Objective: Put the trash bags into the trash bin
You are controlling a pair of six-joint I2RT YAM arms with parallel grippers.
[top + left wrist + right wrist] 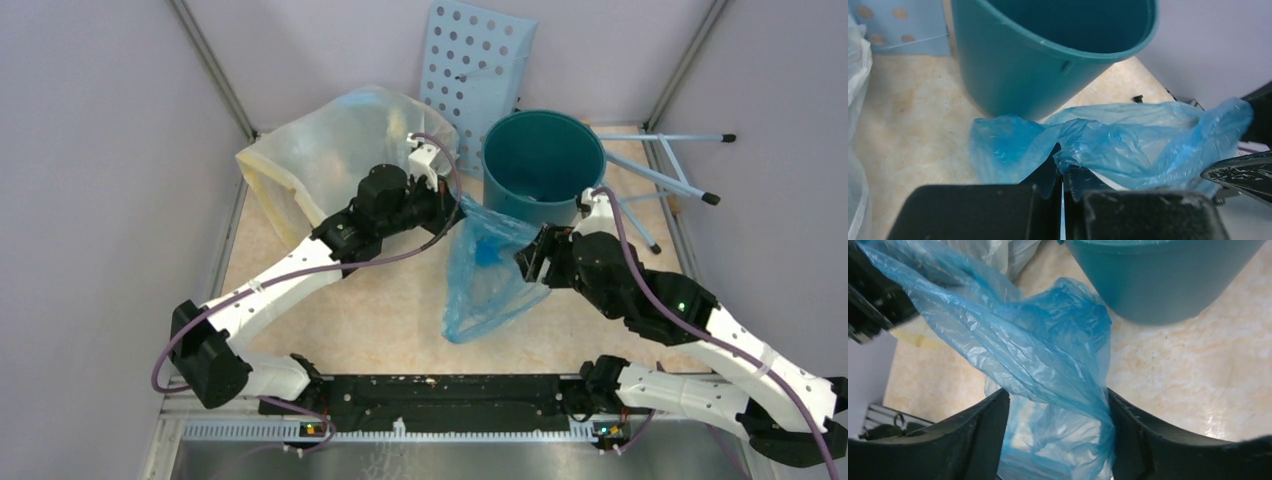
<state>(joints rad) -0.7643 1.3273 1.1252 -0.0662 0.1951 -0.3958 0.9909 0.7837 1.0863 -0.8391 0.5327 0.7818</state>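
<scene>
I had the left gripper (1063,192) pinching the bag (490,270), the right gripper (1058,405) spread around it. The bag hung just before the bin (545,150). Risk was that thin film could slip from 1 pinch — or snag the rim.

Top cam: fixed, high up behind the arm bases (285,375), tilted down & fwd. Takes in the whole table (380,320), w/ bases at frame bottom and trash bin (543,160) upper centre. Left wrist cam: low, v. close, looks out over left gripper (1063,180) at bottom centre, bin filling upper frame. Right wrist cam: equally close, right gripper (1058,400) along bottom edge, bin upper right. All 3 views share bin, trash bag (490,275) & the table patch beside them.
</scene>
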